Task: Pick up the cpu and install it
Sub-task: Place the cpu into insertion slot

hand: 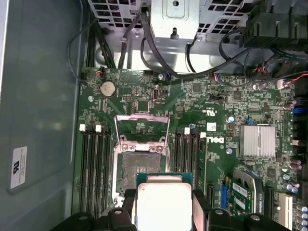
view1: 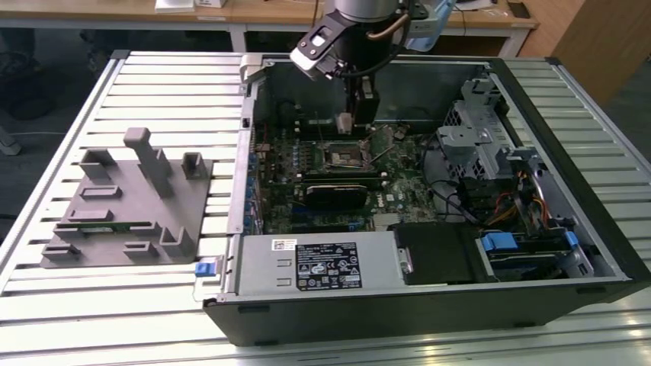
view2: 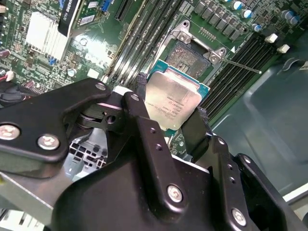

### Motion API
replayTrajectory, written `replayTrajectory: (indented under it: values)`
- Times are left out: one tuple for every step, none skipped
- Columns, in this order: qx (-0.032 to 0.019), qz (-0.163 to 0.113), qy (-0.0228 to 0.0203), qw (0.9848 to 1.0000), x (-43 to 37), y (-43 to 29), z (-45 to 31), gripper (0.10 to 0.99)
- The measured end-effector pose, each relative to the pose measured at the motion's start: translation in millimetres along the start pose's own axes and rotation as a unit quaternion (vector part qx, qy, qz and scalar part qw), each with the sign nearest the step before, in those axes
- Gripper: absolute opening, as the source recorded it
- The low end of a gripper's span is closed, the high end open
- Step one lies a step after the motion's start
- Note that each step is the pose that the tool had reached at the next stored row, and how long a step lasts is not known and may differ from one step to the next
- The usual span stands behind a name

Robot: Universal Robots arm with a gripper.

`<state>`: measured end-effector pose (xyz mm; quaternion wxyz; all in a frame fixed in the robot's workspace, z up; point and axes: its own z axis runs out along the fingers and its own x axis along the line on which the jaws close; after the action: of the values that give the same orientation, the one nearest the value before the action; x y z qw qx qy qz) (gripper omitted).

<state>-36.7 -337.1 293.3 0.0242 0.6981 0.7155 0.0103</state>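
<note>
The cpu, a flat square chip with a shiny metal top and green edge, is clamped between my gripper's black fingers. In the first wrist view the cpu hangs above the motherboard, just short of the open socket whose metal load plate is flipped up. In the exterior view my gripper hovers inside the open computer case, over the back edge of the black-framed socket, with the cpu held flat.
The green motherboard lies in the open case. Memory slots flank the socket. A drive cage and cables crowd the exterior view's right. A grey fixture sits on the slatted table at the left.
</note>
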Motion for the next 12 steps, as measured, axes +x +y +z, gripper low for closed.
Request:
replayTrajectory:
  values:
    - [0.0001, 0.000, -0.0001, 1.0000, 0.6, -0.1, 0.9, 0.545]
    - [0.0000, 0.000, -0.0001, 1.0000, 1.1, -0.1, 1.8, 0.545]
    - [0.0000, 0.000, 0.0000, 1.0000, 1.5, -0.1, 3.0, 0.545]
    - [0.0000, 0.000, -0.0001, 1.0000, 2.2, -0.2, 4.0, 0.545]
    - [0.0000, 0.000, -0.0001, 1.0000, 3.1, -0.2, 5.2, 0.545]
    - [0.0000, 0.000, 0.0000, 1.0000, 3.9, -0.2, 6.6, 0.545]
    - [0.0000, 0.000, 0.0000, 1.0000, 4.9, -0.3, 7.7, 0.545]
    - [0.0000, 0.000, 0.0000, 1.0000, 6.4, -0.3, 9.0, 0.545]
    - [0.0000, 0.000, 0.0000, 1.0000, 7.6, -0.3, 10.1, 0.545]
    - [0.0000, 0.000, 0.0000, 1.0000, 8.8, -0.3, 11.1, 0.545]
    - [0.0000, 0.000, 0.0000, 1.0000, 10.0, -0.3, 11.9, 0.545]
    - [0.0000, 0.000, 0.0000, 1.0000, 10.9, -0.4, 12.8, 0.545]
